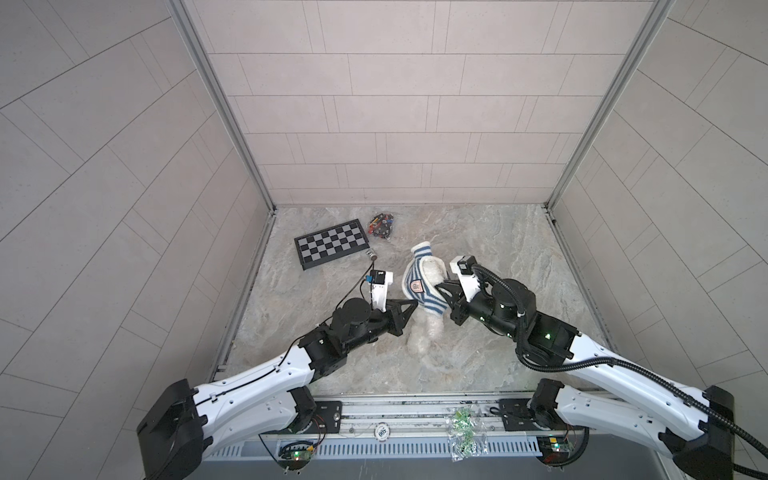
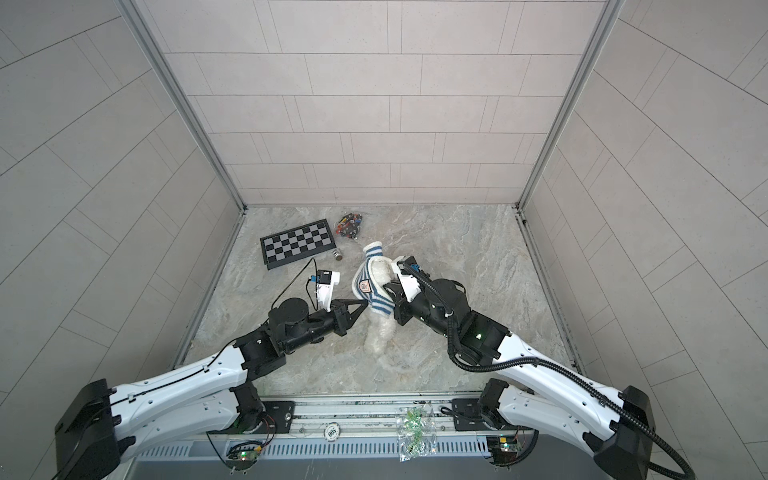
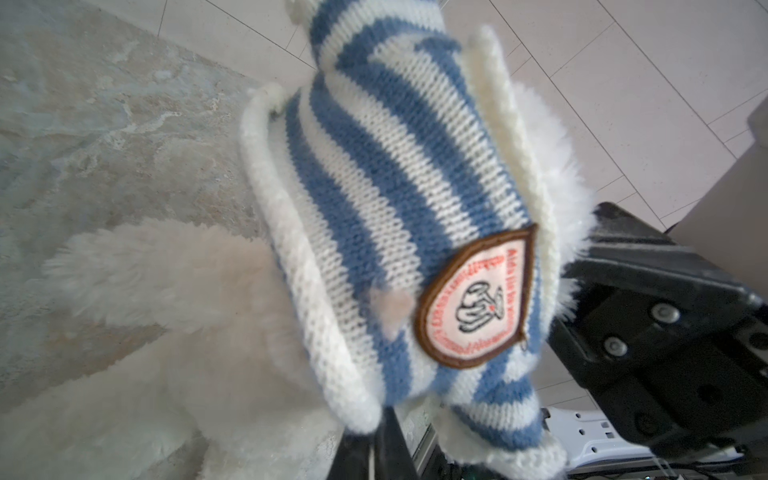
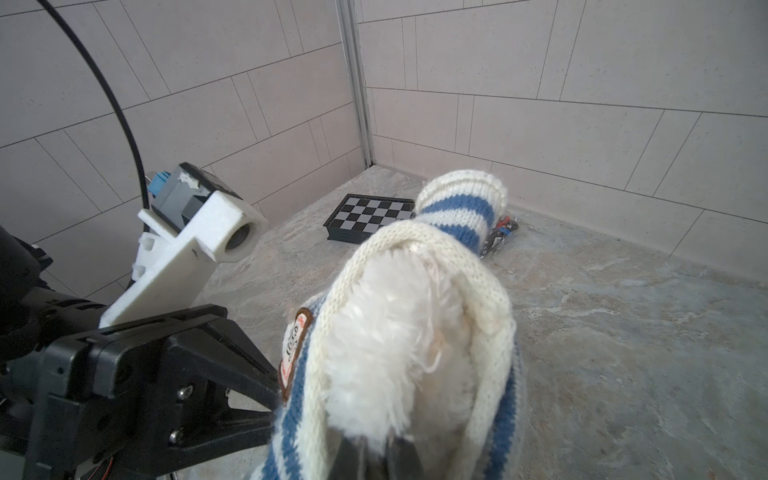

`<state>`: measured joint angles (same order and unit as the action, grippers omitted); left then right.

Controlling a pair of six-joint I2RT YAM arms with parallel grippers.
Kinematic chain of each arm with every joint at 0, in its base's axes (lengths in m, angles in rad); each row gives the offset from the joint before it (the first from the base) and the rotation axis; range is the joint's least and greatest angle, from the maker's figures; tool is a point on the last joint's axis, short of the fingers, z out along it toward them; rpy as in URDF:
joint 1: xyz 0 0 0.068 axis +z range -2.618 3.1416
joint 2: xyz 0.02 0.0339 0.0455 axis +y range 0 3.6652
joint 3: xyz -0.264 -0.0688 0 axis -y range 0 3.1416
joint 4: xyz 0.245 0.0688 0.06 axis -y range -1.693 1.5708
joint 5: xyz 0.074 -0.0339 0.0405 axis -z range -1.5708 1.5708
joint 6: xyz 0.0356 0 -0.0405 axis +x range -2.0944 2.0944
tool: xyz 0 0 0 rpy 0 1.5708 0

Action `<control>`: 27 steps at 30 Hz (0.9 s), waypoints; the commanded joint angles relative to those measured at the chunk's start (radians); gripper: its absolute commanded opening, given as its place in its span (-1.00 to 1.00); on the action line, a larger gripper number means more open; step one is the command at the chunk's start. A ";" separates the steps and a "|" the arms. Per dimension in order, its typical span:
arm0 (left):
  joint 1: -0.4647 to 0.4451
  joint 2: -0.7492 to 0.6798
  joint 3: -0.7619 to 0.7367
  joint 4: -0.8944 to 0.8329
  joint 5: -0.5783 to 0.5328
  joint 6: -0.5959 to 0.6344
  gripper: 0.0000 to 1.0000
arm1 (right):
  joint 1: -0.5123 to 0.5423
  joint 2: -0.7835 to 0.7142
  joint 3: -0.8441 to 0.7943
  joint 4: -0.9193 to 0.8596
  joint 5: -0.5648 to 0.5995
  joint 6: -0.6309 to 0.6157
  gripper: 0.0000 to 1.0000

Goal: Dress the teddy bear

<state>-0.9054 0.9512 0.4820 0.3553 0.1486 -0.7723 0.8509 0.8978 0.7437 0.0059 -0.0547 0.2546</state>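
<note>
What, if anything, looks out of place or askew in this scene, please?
The striped shirt sits askew on the teddy bear: it is bunched around the upper body, and one sleeve sticks out on its own with no paw showing at its cuff.

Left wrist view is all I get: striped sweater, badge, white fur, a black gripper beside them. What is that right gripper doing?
Observer: The right gripper is shut at the striped sweater's cream-rimmed opening, against the teddy bear's fur.
Operator: And mine?
Observer: In both top views the left gripper is shut, its tip at the sweater's lower hem. Whether it pinches knit, I cannot tell.
Operator: Anything behind the bear?
Observer: A chessboard lies farther back on the left arm's side, apart from the bear.
</note>
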 commanded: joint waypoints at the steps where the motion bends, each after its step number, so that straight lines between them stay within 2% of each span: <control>1: 0.005 -0.019 -0.044 0.029 -0.019 -0.016 -1.00 | 0.005 -0.030 0.010 0.054 0.021 -0.014 -1.00; 5: 0.029 -0.045 -0.102 0.031 -0.046 -0.049 -1.00 | 0.005 -0.032 0.008 0.049 0.034 -0.017 -1.00; 10: 0.139 -0.082 -0.221 0.084 -0.046 -0.124 -1.00 | 0.005 -0.045 0.000 0.051 0.042 -0.017 -1.00; 14: 0.177 -0.088 -0.241 0.080 -0.038 -0.112 -1.00 | 0.005 -0.048 -0.005 0.047 0.033 -0.020 -1.00; 19: 0.163 -0.039 -0.187 0.138 0.092 -0.064 -0.98 | 0.005 -0.012 0.018 0.018 -0.032 -0.043 -1.00; 22: 0.131 -0.082 -0.143 0.101 0.130 -0.002 -0.71 | 0.005 0.007 0.039 -0.021 -0.099 -0.102 -1.00; 27: 0.134 -0.242 -0.059 -0.168 0.143 0.127 -0.11 | 0.004 -0.002 0.057 -0.130 -0.112 -0.257 -1.00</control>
<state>-0.7712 0.7967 0.3607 0.3351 0.2649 -0.7559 0.8566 0.9123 0.7704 -0.0715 -0.1368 0.1162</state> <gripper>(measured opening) 0.391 0.073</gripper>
